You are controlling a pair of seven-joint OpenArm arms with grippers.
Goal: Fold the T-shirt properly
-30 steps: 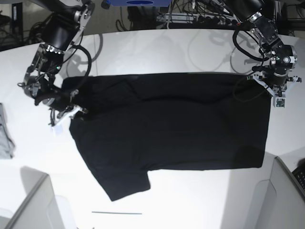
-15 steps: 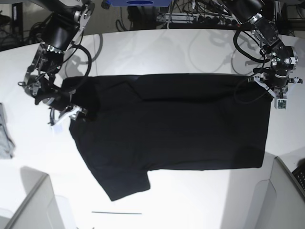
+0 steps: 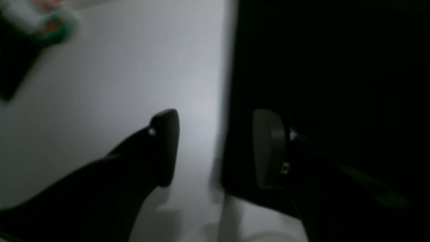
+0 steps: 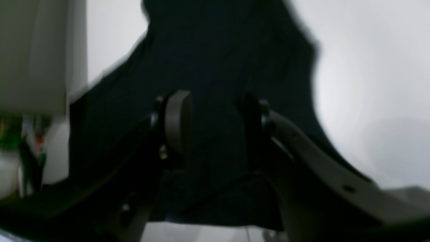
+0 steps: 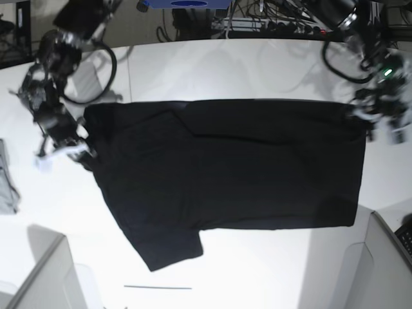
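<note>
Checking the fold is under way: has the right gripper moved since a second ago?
Yes. In the base view the right gripper has shifted toward the view's left, away from the T-shirt, which lies where it did on the table.

Left claw agape, straddling T-shirt edge.

Both grippers have shifted outward: the right gripper toward the frame's left edge, the left gripper toward its right edge.

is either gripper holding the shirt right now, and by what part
The left gripper holds nothing: it is open, straddling the hem edge of the T-shirt. The right gripper holds nothing either: it is partly open, above the T-shirt.
</note>
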